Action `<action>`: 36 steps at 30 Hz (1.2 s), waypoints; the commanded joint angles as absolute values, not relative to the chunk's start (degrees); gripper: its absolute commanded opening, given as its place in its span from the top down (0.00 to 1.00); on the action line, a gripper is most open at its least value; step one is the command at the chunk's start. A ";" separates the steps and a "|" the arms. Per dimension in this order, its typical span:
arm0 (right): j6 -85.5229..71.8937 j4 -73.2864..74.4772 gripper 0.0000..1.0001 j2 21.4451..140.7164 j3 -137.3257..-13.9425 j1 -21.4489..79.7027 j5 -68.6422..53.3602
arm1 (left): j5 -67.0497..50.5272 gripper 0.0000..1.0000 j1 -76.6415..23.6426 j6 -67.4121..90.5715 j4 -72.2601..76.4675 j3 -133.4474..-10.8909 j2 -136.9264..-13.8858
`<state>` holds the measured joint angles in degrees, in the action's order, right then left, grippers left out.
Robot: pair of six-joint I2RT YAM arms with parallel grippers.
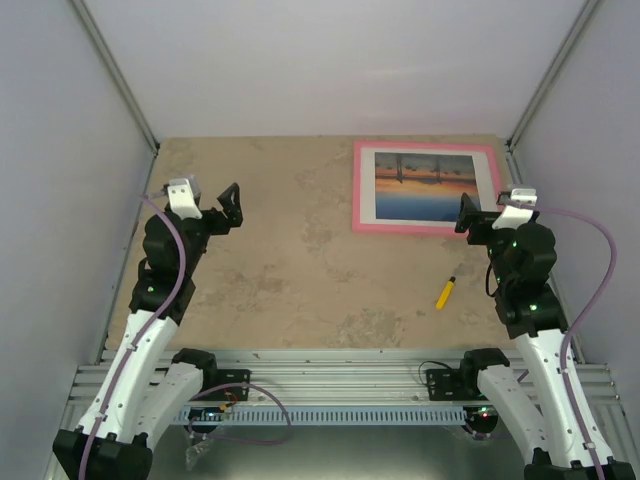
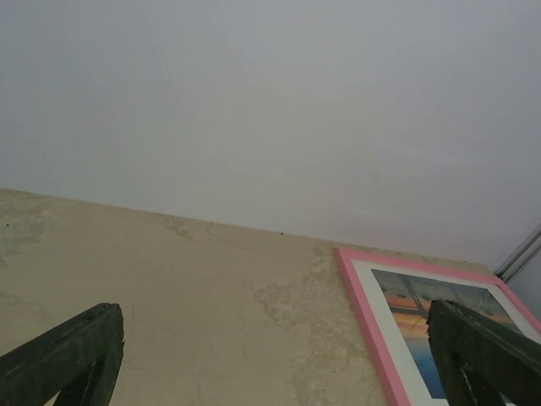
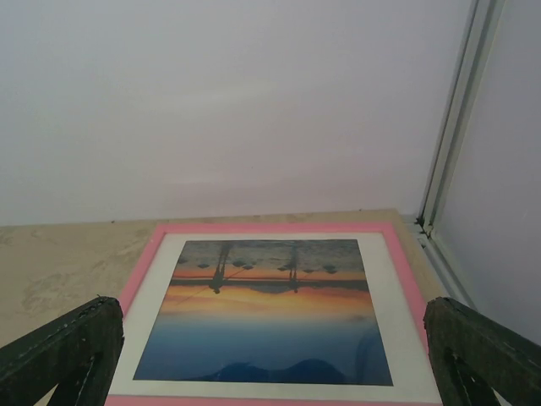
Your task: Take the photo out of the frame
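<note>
The photo (image 1: 425, 185) is a print of an orange sunset band over deep blue water, with dark, thin silhouettes along its far edge. It lies flat and face up, seated inside a white mat border (image 1: 486, 190) and the thin pink frame (image 1: 358, 190). The frame rests at the far right of the tabletop (image 1: 290, 260), close to the back wall and the right side wall. Nothing is lifted or tilted, and every edge looks closed.

Your right tool (image 1: 468, 214) hangs just beside the frame's near right corner. Its jaws are spread wide and hold nothing, and its wrist view looks straight across the picture. Your left tool (image 1: 228, 205) is well apart on the left side, also wide open and empty, with only part of the frame and print in its view. A yellow marker (image 1: 446, 291) lies on the tabletop, nearer to you than the frame.

By the look of it, the task has not begun and you are at the approach step. Because the frame is face up, the next move likely calls for getting at its underside. Lift or turn the frame with one tool while the other steadies it, gripping the pink edge rather than the print.
</note>
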<state>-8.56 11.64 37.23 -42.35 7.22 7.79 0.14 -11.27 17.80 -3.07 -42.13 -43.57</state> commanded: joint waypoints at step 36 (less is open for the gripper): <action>-8.92 12.38 0.02 92.25 -65.97 -20.50 -25.21 | -5.10 0.00 -11.45 18.29 -0.13 -39.00 -37.36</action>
<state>-8.21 14.63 86.67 -61.14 -17.43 -20.45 -3.81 -11.27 18.11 -1.63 -39.35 -38.52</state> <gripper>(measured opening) 0.975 0.997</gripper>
